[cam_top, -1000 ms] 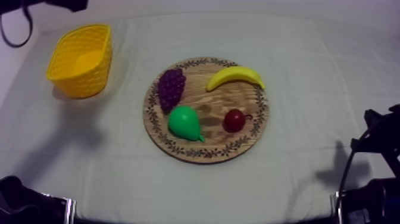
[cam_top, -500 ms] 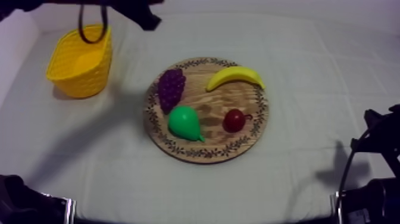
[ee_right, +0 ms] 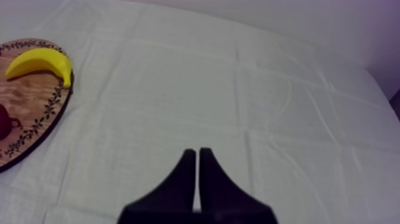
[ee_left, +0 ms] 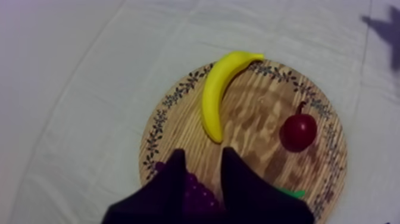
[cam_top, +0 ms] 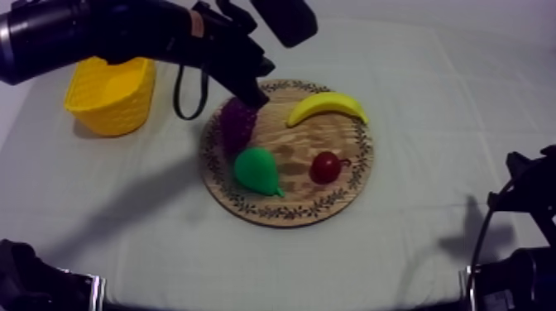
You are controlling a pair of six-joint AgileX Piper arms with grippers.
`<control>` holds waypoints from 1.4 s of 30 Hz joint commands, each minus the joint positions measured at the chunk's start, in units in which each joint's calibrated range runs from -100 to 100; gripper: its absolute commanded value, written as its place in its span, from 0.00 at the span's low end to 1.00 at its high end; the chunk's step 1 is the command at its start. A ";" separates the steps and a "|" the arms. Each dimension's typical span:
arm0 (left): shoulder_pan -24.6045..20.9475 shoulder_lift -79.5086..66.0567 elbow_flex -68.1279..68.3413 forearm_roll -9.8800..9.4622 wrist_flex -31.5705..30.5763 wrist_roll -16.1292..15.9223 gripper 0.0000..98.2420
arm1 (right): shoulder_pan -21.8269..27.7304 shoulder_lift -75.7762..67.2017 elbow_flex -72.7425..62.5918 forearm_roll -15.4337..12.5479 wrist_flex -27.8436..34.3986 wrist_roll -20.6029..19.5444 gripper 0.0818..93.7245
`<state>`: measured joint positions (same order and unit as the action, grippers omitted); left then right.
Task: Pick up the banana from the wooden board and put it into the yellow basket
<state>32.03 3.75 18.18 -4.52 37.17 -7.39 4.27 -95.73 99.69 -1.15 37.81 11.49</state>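
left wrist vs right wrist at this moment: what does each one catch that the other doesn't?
Left wrist: the left gripper, fingers apart, over the grapes, plus a sliver of the pear.
Right wrist: the right gripper, fingers together as a narrow wedge, over bare cloth.
Both: the banana lying on the wooden board, with the small red fruit on the board too.

Green pear (cam_top: 256, 170) lies beside the grapes (cam_top: 234, 132) (purple), small red fruit (cam_top: 325, 167) nearby.
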 commanded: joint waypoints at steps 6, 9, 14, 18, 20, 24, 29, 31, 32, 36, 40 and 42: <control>1.27 0.97 -1.89 1.13 -3.18 0.24 0.57 | 0.02 -0.02 -0.03 0.01 0.01 0.01 0.00; 1.41 1.37 -2.38 2.87 -3.85 -1.37 0.62 | 0.02 -0.02 -0.03 0.01 0.01 0.01 0.00; 1.30 3.37 -3.72 6.34 -2.70 -4.57 0.66 | 0.02 -0.02 -0.03 0.01 0.01 0.01 0.00; 1.23 5.91 -5.25 7.26 -0.70 -5.41 0.67 | 0.02 -0.02 -0.03 0.01 0.01 0.01 0.00; 1.15 7.42 -6.09 7.46 0.22 -5.48 0.67 | 0.02 -0.02 -0.03 0.01 0.01 0.01 0.00; 0.87 10.99 -8.55 7.72 2.52 -5.29 0.67 | 0.02 -0.02 -0.03 0.01 0.01 0.01 0.00; 0.51 16.95 -14.14 7.61 6.69 -4.85 0.66 | 0.02 -0.02 -0.03 0.01 0.01 0.01 0.00; 0.44 19.75 -17.18 7.47 8.75 -4.69 0.66 | 0.02 -0.02 -0.03 0.01 0.01 0.01 0.00; 0.42 21.17 -18.82 7.32 9.89 -4.52 0.66 | 0.02 -0.02 -0.03 0.01 0.01 0.01 0.00; 0.32 26.86 -25.95 6.56 14.89 -3.67 0.66 | 0.02 -0.02 -0.03 0.01 0.01 0.01 0.00; 0.30 32.38 -33.71 5.74 20.19 -2.64 0.65 | 0.02 -0.02 -0.03 0.01 0.01 0.01 0.00; 0.29 35.04 -37.56 5.35 22.77 -2.14 0.65 | 0.02 -0.02 -0.03 0.01 0.01 0.01 0.00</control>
<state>32.34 36.14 -14.23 0.95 57.66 -9.75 4.27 -95.73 99.69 -1.15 37.82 11.49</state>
